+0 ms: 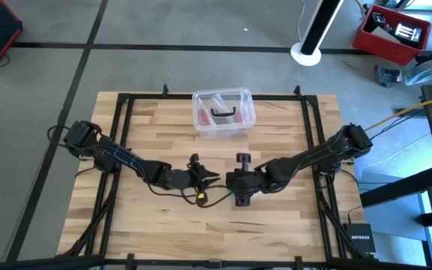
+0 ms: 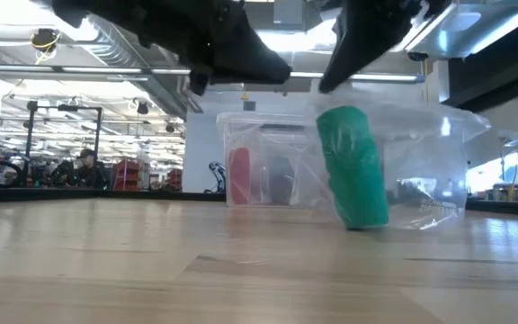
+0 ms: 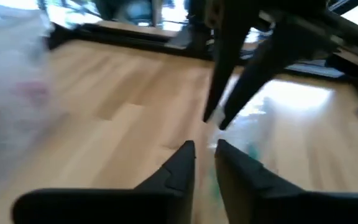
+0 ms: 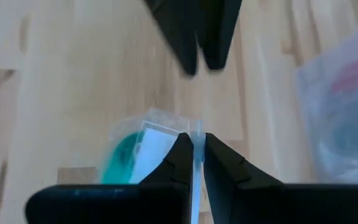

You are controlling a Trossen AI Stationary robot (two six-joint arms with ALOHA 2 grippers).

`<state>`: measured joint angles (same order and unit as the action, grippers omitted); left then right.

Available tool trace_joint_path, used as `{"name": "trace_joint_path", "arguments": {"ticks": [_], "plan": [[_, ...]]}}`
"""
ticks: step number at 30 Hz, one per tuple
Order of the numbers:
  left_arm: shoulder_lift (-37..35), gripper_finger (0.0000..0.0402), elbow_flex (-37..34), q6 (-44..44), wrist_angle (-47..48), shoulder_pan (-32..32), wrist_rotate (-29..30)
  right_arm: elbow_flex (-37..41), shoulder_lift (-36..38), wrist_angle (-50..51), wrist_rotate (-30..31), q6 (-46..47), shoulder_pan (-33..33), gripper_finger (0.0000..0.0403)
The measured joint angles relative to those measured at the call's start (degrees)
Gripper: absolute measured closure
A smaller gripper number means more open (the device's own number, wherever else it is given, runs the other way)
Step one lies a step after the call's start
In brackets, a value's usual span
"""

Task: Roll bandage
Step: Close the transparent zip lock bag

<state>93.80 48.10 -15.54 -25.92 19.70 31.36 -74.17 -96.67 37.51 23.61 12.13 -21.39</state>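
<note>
Right jaws [image 4: 192,149] pinch the bandage's [image 2: 353,166] clear wrapper; left jaws [image 3: 205,155] just beside.

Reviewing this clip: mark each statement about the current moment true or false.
1. The bandage is a compact green roll inside a clear wrapper. True.
2. The right gripper has its fingers spread wide and holds nothing. False: the fingers pinch the wrapper's edge.
3. The plastic box stands on the table, apart from both grippers. True.
4. The bandage lies inside the plastic box. False: it hangs in front of the box, under the right gripper.
5. The left gripper clamps the bandage. False: its fingers stand slightly apart with nothing between them.
</note>
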Motion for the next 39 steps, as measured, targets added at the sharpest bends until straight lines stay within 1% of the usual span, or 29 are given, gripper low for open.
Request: {"name": "trace_joint_path", "arguments": {"ticks": [2,4,7,12,15,18,23,27,30,32,34,36,38,39], "plan": [[0.0,0.0328,0.0,-1.1,-1.5,-0.8,-4.1,0.0,1.8,-0.2,-0.2,-1.6,0.0,0.0378],[0.0,0.031,0.0,-1.8,-2.9,-1.3,-6.9,0.0,3.6,-0.6,-1.2,-2.1,0.0,0.0378],[0.0,0.0291,0.0,-1.8,-5.1,-1.8,-9.4,0.0,5.3,-1.8,-2.2,-2.4,0.0,0.0378],[0.1,0.0282,0.0,0.8,-9.0,-1.6,-9.7,0.0,5.8,-5.0,-2.3,-4.0,0.0,0.0378],[0.1,0.0281,0.0,1.1,-9.4,-1.9,-9.9,0.0,5.8,-6.9,-3.7,-5.2,0.0,0.0378],[0.1,0.0281,0.0,1.4,-9.3,-2.2,-10.0,0.0,5.8,-8.3,-3.7,-6.3,0.0,0.0378],[0.2,0.0281,-0.1,4.6,-11.1,-2.2,-9.9,0.0,5.8,-9.7,-3.7,-6.6,0.0,0.0378],[0.1,0.0281,-0.1,7.3,-7.3,-2.2,-8.6,0.0,5.8,-9.5,-3.7,-6.8,0.0,0.0378],[0.2,0.0282,-0.1,8.3,-8.4,-2.3,-8.2,0.0,5.8,-9.6,-3.7,-6.8,0.0,0.0378],[0.1,0.0289,-0.1,9.1,-9.7,-2.3,-8.4,0.0,5.8,-9.6,-3.7,-6.8,0.0,0.0377],[0.2,0.0308,-0.1,10.0,-10.5,-2.3,-10.7,0.0,5.8,-10.1,-3.8,-6.9,0.1,0.0377],[0.2,0.0338,-0.1,10.6,-10.6,-2.3,-12.3,0.0,5.8,-11.1,-3.9,-6.9,0.1,0.0377],[0.2,0.0378,-0.1,11.4,-10.3,-2.5,-12.8,0.0,5.8,-12.0,-3.9,-6.9,0.1,0.0374],[0.2,0.0389,-0.1,11.5,-10.1,-2.6,-12.8,0.0,5.8,-12.0,-3.8,-6.9,0.1,0.0371]]}}
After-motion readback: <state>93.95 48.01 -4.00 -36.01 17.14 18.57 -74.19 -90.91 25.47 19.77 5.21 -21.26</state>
